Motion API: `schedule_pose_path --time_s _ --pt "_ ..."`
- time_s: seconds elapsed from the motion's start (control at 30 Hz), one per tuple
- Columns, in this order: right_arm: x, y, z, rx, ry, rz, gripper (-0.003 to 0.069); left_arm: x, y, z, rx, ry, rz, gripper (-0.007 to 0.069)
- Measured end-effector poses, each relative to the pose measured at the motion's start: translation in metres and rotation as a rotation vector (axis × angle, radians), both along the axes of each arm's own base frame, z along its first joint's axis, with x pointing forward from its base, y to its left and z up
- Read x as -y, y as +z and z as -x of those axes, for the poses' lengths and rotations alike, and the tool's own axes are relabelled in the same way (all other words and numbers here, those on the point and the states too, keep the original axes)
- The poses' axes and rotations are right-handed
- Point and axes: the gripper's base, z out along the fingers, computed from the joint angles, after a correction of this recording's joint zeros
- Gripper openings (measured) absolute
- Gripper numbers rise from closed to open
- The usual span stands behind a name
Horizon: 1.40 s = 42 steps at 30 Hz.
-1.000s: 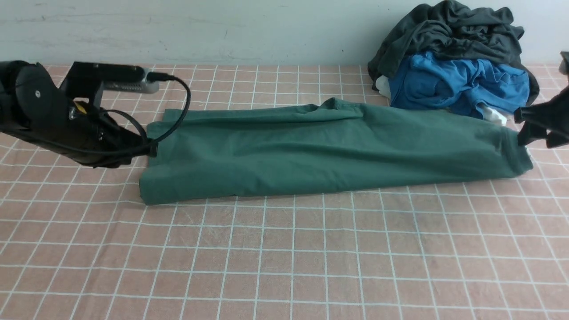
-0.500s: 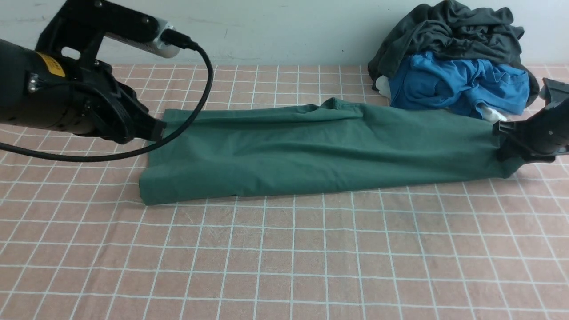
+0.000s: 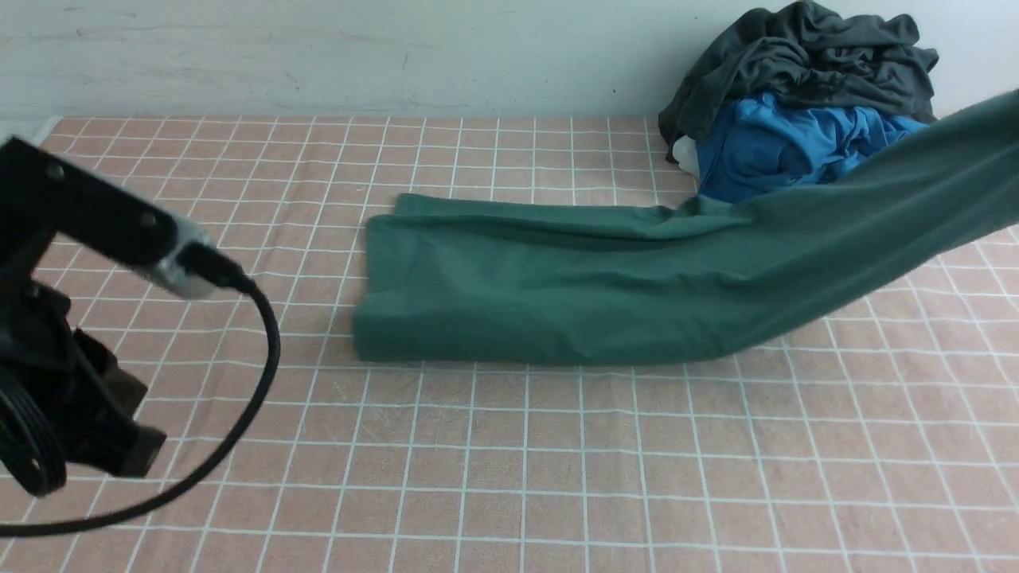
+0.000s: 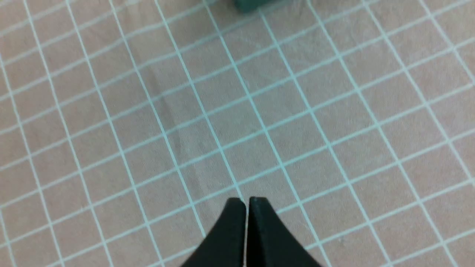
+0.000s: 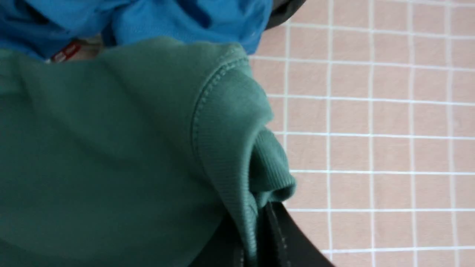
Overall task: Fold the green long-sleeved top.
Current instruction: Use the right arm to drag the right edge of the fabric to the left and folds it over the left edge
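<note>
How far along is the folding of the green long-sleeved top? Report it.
Done: the large dark green long-sleeved cotton top lies folded into a long narrow band on the pink checked tablecloth. In hand: the right gripper is shut on its ribbed edge, that end lifted. The left gripper is shut and empty. Left: likely laying the raised end over the flat end.

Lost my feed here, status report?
Left gripper shut, empty. Right gripper shut on green top, that end raised. Clothes pile close behind.

At eight o'clock the left arm (image 3: pixel 48 382) sits low, left pincer (image 4: pixel 246 203) pressed together, empty; right pincer (image 5: pixel 259 218) clamps the green long-sleeved top (image 5: pixel 111 148)
</note>
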Motion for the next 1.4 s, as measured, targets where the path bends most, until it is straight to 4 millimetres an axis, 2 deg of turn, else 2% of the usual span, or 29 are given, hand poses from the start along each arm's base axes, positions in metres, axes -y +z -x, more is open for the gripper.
schedule_pose_path --time_s 0.03,0.1,0.17,0.23,0.33,0.37,0.4,0.43,0.5,0.53,0.67,0.77,0.8,0.87,0.9,0.97,1.07,1.13,1.23,1.4 --pt "-0.001 0.002 0.001 0.005 0.001 0.003 0.0029 0.000 -0.001 0.000 -0.005 0.000 -0.001 -0.0003" --pt "-0.030 0.023 0.006 0.078 0.058 0.009 0.0029 0.000 -0.015 0.000 -0.008 0.000 -0.005 -0.0003" --pt "-0.067 0.031 0.003 0.137 0.142 -0.022 0.0029 0.000 -0.017 -0.003 0.033 0.004 0.006 -0.0003" --pt "-0.110 0.028 -0.003 0.178 0.237 -0.083 0.0029 0.002 -0.015 -0.006 0.070 0.014 0.028 -0.0003" --pt "-0.179 0.008 -0.016 0.205 0.372 -0.174 0.0029 0.003 -0.013 -0.008 0.091 0.036 0.056 -0.0003" --pt "-0.183 0.009 -0.015 0.211 0.382 -0.179 0.0029 0.003 -0.013 -0.008 0.091 0.038 0.059 -0.0003" --pt "-0.222 -0.011 -0.022 0.219 0.454 -0.214 0.0029 0.003 -0.013 -0.008 0.093 0.043 0.070 -0.0003" --pt "-0.246 -0.023 -0.024 0.219 0.494 -0.231 0.0029 0.004 -0.013 -0.008 0.096 0.045 0.077 -0.0003" --pt "-0.280 -0.045 -0.026 0.216 0.544 -0.257 0.0029 0.004 -0.013 -0.008 0.095 0.047 0.089 -0.0003" --pt "-0.305 -0.062 -0.026 0.214 0.576 -0.276 0.0029 0.005 -0.012 -0.008 0.093 0.049 0.100 -0.0003" --pt "-0.352 -0.107 -0.027 0.223 0.630 -0.305 0.0049 0.006 -0.012 -0.008 0.093 0.050 0.107 -0.0003" --pt "-0.369 -0.125 -0.026 0.224 0.656 -0.309 0.0099 0.006 -0.012 -0.008 0.095 0.050 0.107 -0.0003" --pt "-0.373 -0.127 -0.026 0.223 0.662 -0.310 0.0142 0.006 -0.012 -0.008 0.095 0.050 0.107 -0.0003" --pt "-0.376 -0.123 -0.027 0.229 0.669 -0.312 0.0216 0.006 -0.012 -0.008 0.095 0.050 0.107 -0.0003" --pt "-0.376 -0.122 -0.027 0.228 0.669 -0.312 0.0216 0.006 -0.012 -0.008 0.095 0.049 0.107 -0.0003" --pt "-0.376 -0.109 -0.028 0.236 0.682 -0.295 0.0303 0.005 -0.012 -0.007 0.099 0.045 0.104 -0.0003" --pt "-0.373 -0.100 -0.028 0.220 0.693 -0.260 0.0351 0.005 -0.008 -0.005 0.124 0.044 0.109 -0.0003" --pt "-0.372 -0.102 -0.028 0.207 0.692 -0.254 0.0351 0.004 -0.006 -0.004 0.142 0.043 0.112 -0.0003" --pt "-0.374 -0.123 -0.032 0.156 0.674 -0.256 0.0297 0.004 -0.002 -0.001 0.170 0.042 0.119 -0.0003" --pt "-0.389 -0.185 -0.033 0.004 0.601 -0.367 0.0108 0.003 0.000 0.001 0.182 0.042 0.122 -0.0003"
